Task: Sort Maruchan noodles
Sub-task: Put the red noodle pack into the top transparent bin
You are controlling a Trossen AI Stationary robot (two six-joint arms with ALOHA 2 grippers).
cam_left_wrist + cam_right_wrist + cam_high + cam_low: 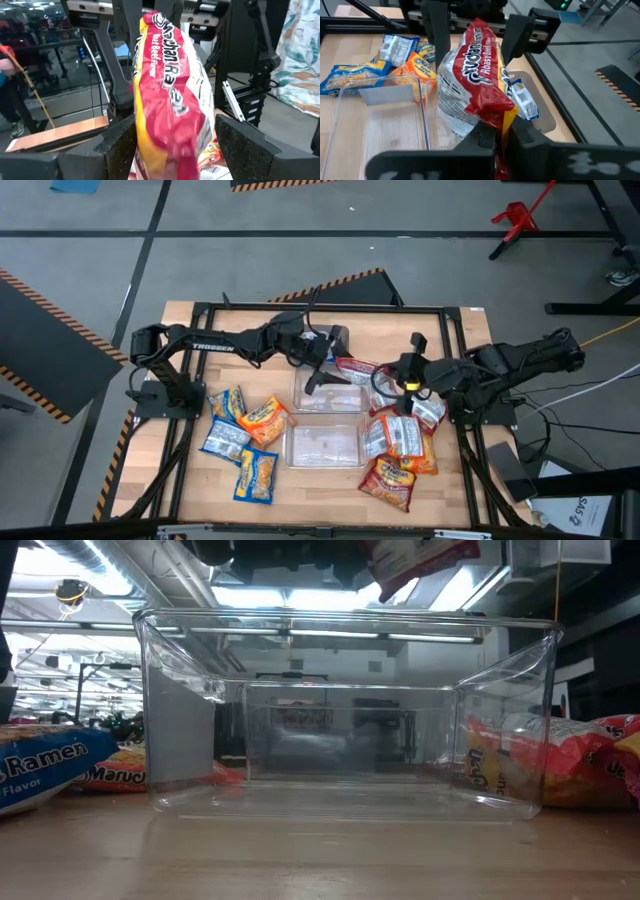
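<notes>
We are holding one red-and-silver packet (477, 75) up in the air between both arms, above the far clear bin (327, 395) near the middle of the desk (200, 490). Our right claw (496, 135) is pinching one end of it, fingers clamped tight on the crinkled edge. Our left claw (172, 145) is standing wide, one finger on each side of the packet's other end, and whether they are pressing it we cannot tell. The remaining packets are lying in two heaps, blue-and-orange ones (243, 442) left of the bins, red ones (398, 455) right.
</notes>
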